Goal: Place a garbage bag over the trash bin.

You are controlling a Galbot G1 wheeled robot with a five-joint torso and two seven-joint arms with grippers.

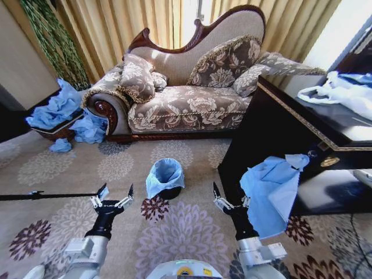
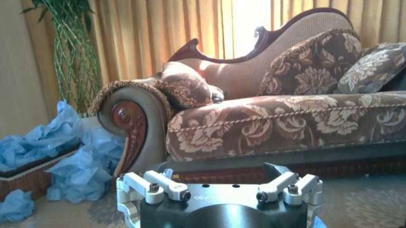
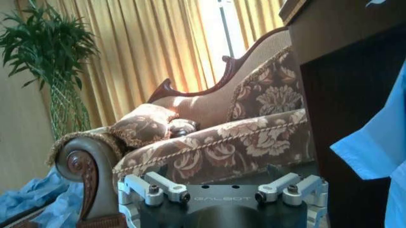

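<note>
Nearest to us, our left tool (image 1: pixel 115 196) hangs low over the patterned carpet (image 1: pixel 186 232) with its fingers spread and nothing between them, and our right tool (image 1: pixel 227 201) is likewise released and empty, just beside a blue cloth (image 1: pixel 272 192) that drapes from the dark counter (image 1: pixel 302 125) on our right. Between the two tools and a little farther out stands the trash bin (image 1: pixel 169 192), small and black, with the garbage bag (image 1: pixel 164 173) already sitting in its mouth, light-blue film gathered around the rim and puffed upward. We judge the bag very light, thin and limp, so it will crumple and slide rather than hold a shape; the place to take it is the loose edge at the rim, pinched from opposite sides and drawn down over the lip, with care not to tip the light bin. How evenly the film is folded over the far rim we cannot tell. Beyond the bin stands the floral sofa (image 1: pixel 186 104), and to its left a wicker basket (image 1: pixel 58 129) heaped with more blue bags (image 1: pixel 55 107), in front of the curtains (image 1: pixel 145 23).
</note>
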